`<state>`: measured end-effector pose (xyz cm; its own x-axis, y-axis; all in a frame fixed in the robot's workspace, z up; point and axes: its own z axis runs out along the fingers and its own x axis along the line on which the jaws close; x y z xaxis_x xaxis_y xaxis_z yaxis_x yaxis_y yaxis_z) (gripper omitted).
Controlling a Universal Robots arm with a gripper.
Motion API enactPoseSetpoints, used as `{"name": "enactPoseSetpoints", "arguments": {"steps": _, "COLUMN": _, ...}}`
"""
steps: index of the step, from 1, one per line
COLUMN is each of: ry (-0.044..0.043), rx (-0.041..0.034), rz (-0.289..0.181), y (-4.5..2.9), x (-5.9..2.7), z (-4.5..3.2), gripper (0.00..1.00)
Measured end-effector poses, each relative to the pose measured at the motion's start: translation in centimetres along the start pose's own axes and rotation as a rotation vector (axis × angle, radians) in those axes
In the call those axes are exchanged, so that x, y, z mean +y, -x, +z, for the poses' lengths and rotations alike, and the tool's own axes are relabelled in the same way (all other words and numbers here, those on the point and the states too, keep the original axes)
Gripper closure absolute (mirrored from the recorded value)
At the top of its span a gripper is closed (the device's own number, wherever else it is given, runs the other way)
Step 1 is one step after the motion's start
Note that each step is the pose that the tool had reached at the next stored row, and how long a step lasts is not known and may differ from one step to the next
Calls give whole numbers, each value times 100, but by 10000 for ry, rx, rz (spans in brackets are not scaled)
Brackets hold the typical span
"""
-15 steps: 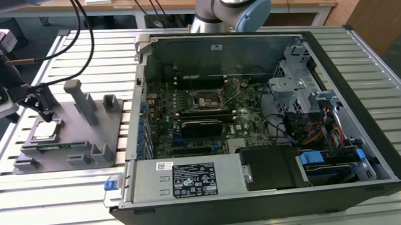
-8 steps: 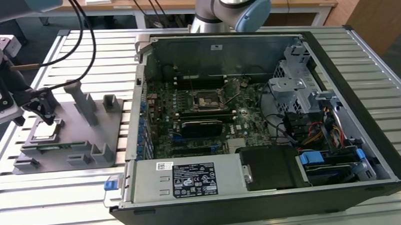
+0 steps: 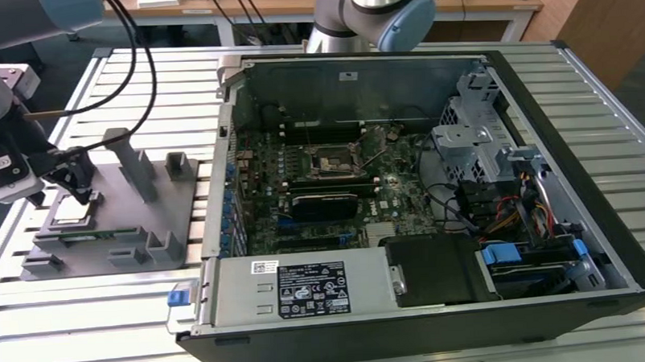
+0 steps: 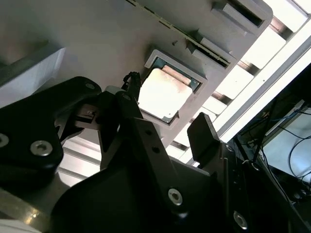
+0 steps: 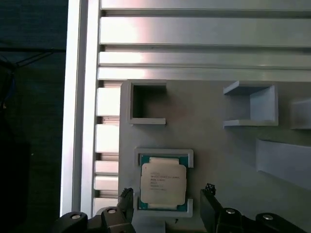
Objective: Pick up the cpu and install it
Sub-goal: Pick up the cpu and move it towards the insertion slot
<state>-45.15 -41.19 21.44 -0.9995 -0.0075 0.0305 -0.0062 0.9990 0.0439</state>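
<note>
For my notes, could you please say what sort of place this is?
Likely a robotics lab: open black computer case on a slatted aluminium table, beside a grey plastic fixture plate holding a flat silver cpu.

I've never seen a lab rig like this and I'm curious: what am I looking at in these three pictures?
This is a robot arm beside an open computer case on a slatted metal table. The exterior view comes from a camera off the arm; both wrist views come from cameras riding on the arm near its hand. On the exterior view's left lies a grey fixture plate, and the cpu, a small silver square, sits in a pocket of it. The hand's two black fingers are spread open on either side of the cpu, holding nothing.
</note>
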Motion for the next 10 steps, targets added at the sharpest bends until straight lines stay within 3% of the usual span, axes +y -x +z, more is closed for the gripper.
{"name": "enactPoseSetpoints", "arguments": {"steps": 4, "ry": -5, "rx": 0, "rz": 8, "y": -16, "x": 24, "z": 74, "gripper": 33}}
{"name": "enactPoseSetpoints", "arguments": {"steps": 5, "ry": -5, "rx": -1, "rz": 14, "y": -19, "x": 32, "z": 93, "gripper": 27}}
{"name": "enactPoseSetpoints", "arguments": {"steps": 10, "ry": -9, "rx": -4, "rz": 52, "y": -39, "x": 42, "z": 186, "gripper": 27}}
